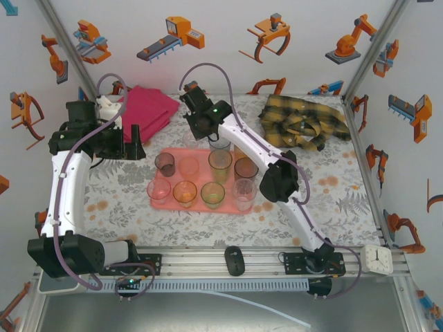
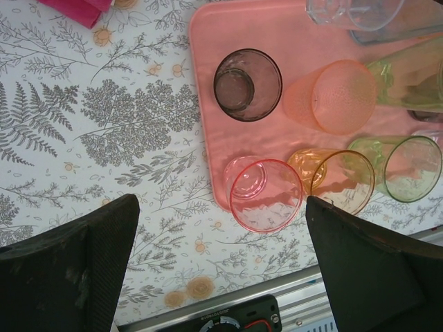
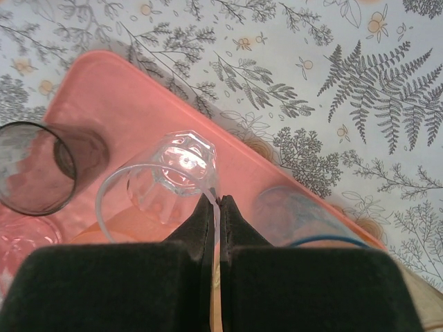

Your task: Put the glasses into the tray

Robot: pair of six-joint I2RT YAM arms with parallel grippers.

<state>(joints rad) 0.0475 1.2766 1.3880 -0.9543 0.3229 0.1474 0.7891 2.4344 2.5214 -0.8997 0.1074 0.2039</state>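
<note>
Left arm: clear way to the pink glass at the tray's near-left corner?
Likely yes. The left gripper is open, jaws wide, and nothing lies between it and the pink glass, whose outer side is free. The amber glass sits close on the other side, so that jaw has little room.

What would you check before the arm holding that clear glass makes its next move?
1. Grip: right fingers pinch the clear glass by its rim: ok.
2. Clear glass is above the tray, not the table: ok.
3. Room between the smoky glass and the blue-rimmed glass: cannot tell.
4. Clear glass base already resting on the tray: cannot tell.
5. Left fingers open and holding nothing, well apart from the clear glass: ok.
</note>
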